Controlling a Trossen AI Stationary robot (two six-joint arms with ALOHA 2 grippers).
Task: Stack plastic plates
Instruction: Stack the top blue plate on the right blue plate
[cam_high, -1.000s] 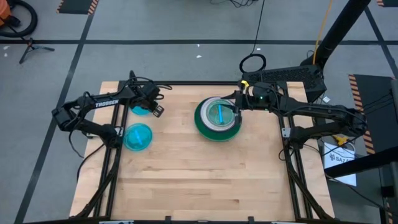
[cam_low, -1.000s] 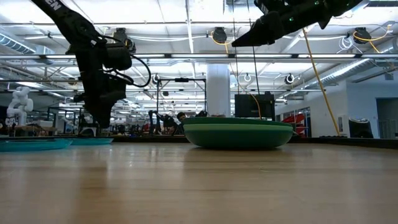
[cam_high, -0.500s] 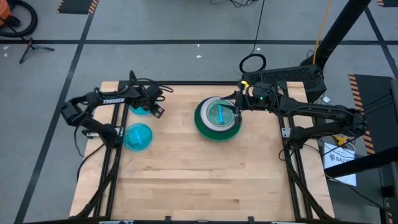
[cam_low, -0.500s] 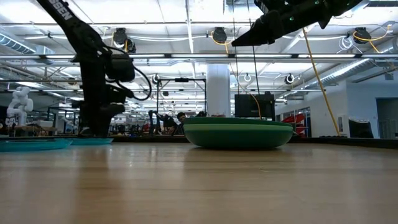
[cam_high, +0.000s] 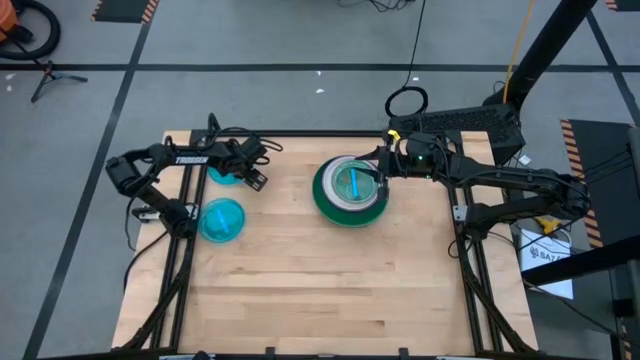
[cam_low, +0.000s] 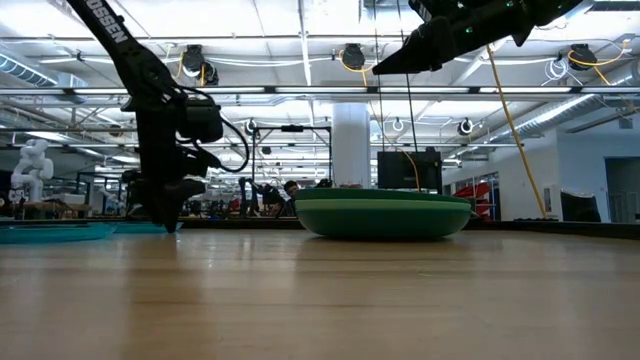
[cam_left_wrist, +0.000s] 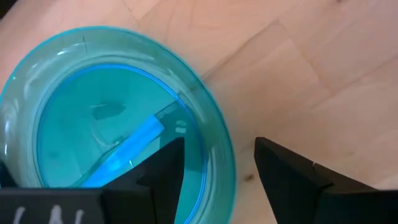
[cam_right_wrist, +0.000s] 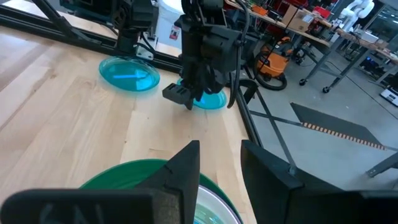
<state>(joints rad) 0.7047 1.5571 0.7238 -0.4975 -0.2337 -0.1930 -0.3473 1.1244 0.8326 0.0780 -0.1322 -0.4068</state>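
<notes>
- Left gripper (cam_left_wrist: 217, 171) straddled the rim of a blue plate (cam_left_wrist: 93, 118), jaws apart.
- Right gripper (cam_high: 381, 170) hovered open and empty over the green plate stack (cam_high: 349, 190).

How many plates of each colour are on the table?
Blue plates: 3
Dark green plates: 1
White plates: 1
Total: 5 plates that show
</notes>
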